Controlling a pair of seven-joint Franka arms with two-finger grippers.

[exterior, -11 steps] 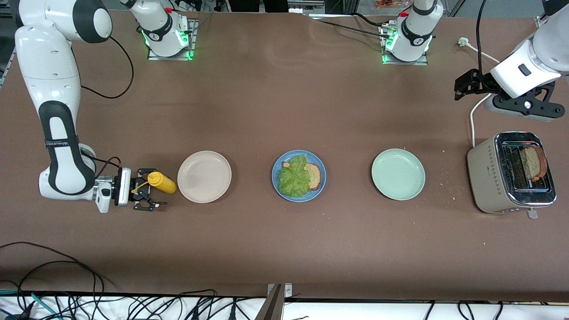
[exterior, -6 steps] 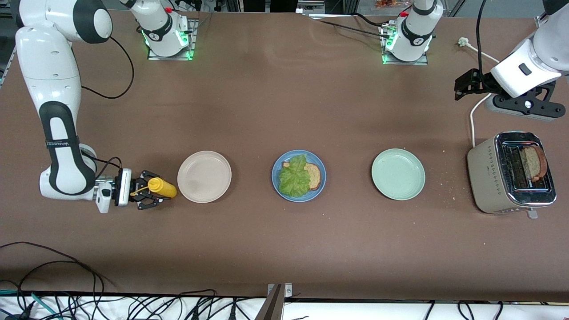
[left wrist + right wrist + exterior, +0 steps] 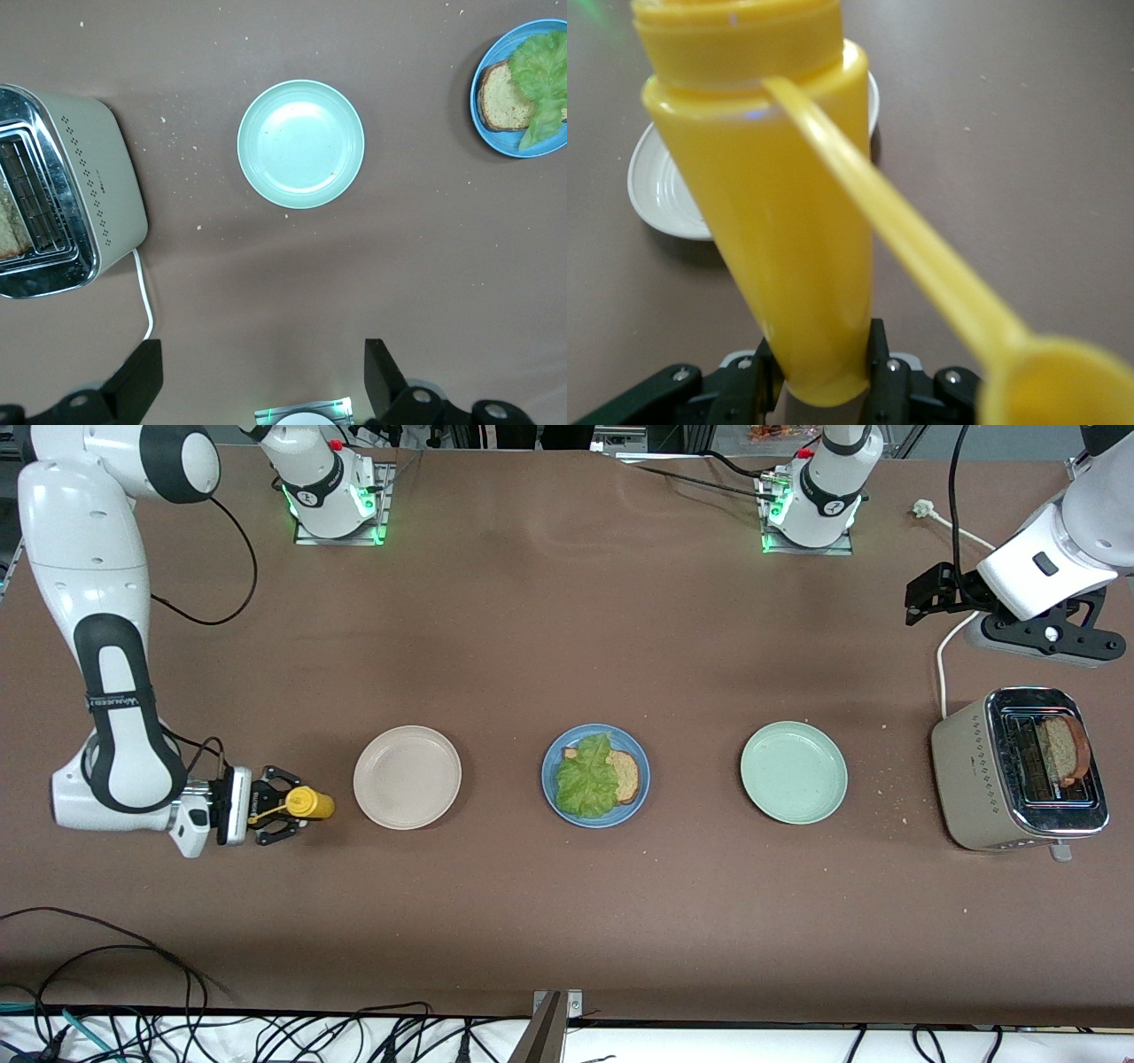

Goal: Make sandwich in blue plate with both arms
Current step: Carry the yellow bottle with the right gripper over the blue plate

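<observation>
**A:** What does the brown bench [image 3: 567,921] carry, starting nearest the front camera?

**B:** A row across the middle. From the right arm's end: the right pincer [image 3: 273,818], clamped on a yellow squeeze bottle [image 3: 306,803]; a beige plate [image 3: 407,777]; the blue plate [image 3: 555,803]; a pale green plate [image 3: 793,771]; and a toaster [image 3: 979,779] at the left arm's end.

**A:** Is the sandwich finished?

**B:** Not by my reading. On the blue plate lies one bread slice [image 3: 625,775] with a ruffled lettuce leaf [image 3: 586,781] over most of it. A second bread slice [image 3: 1061,748] stands in the toaster slot.

**A:** How secure is that bottle?

**B:** In the right wrist view the jaws press both sides of its body near the base, with the cap [image 3: 1063,381] dangling on its strap. It is probably light, smooth plastic that gives when squeezed, so a hold low on the body seems sensible.

**A:** And the left arm?

**B:** It waits. The left pincer [image 3: 930,591] hangs wide open and empty over the bench, farther from the front camera than the toaster.

**A:** How would the toasted slice handle?

**B:** Likely light, stiff and crumbly. I would pinch its exposed upper edge across the flat faces, gently.
</observation>
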